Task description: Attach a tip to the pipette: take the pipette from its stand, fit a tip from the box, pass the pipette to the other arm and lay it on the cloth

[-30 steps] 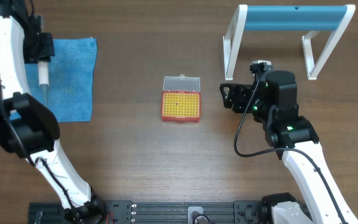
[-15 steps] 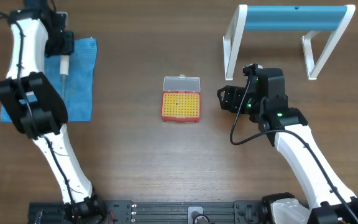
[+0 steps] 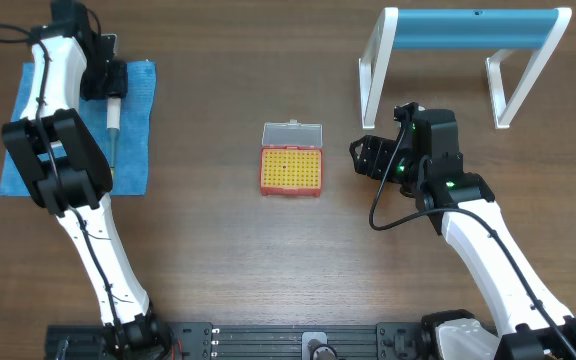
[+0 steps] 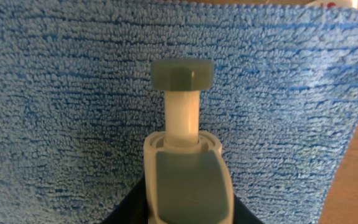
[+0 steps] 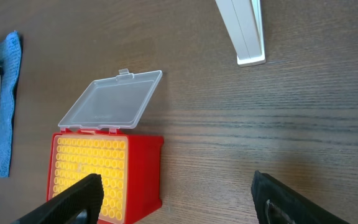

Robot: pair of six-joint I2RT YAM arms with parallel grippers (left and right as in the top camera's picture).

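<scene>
Pipette (image 3: 112, 118): long axis lengthwise over blue cloth (image 3: 134, 150), tip toward arm bases; left gripper (image 3: 106, 80) clamped on it. Right gripper (image 5: 178, 190): fingers apart, near tip box (image 3: 291, 170).

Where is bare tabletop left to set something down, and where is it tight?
Bare table lies between the cloth and the tip box, and between the legs of the stand. Tight: over the cloth, where the left gripper holds the pipette, and between box and stand, where the right gripper sits.
</scene>
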